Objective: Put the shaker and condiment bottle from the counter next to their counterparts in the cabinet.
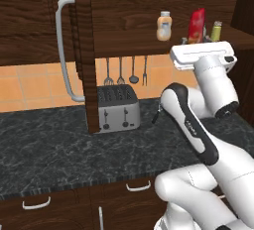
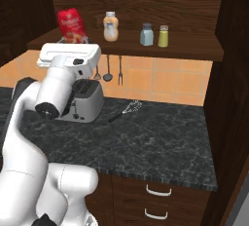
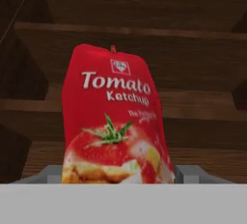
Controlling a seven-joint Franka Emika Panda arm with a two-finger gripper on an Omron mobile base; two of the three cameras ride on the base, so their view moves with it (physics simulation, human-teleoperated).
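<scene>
The ketchup bottle (image 3: 113, 121) stands upright between the fingers of the gripper (image 2: 73, 40), its long axis running up and away from them and leaning slightly to one side. In the hand view its red face with the tomato picture rises straight from the finger line, and the fingers press its lower sides, so the gripper is closed on it.

From the right base view the bottle (image 2: 71, 24) is at the left end of the cabinet shelf (image 2: 194, 49), level with the shelf board or just above it; I cannot tell whether its base touches the wood. To its right on the shelf stands the peach bottle (image 2: 111, 26) with the white cap, close by but apart. Further right are the pale blue-grey shaker (image 2: 147, 34) and the yellow-green shaker (image 2: 163, 35), side by side and already placed.

The left base view shows the same things from the other side: peach bottle (image 1: 164, 26), ketchup bottle (image 1: 196, 26), then the yellow-green shaker (image 1: 216, 30) behind it, with the open cabinet door (image 1: 84, 50) and its bar handle (image 1: 63, 50) to the left.

The coming move, as I judge it, turns on that short gap: the bottle should come down near its peach counterpart before the fingers let go. The lean is the risk; released off-level, it could tip.

Below, the counter (image 2: 160, 137) holds a toaster (image 2: 82, 101) and a whisk (image 2: 127, 109).
</scene>
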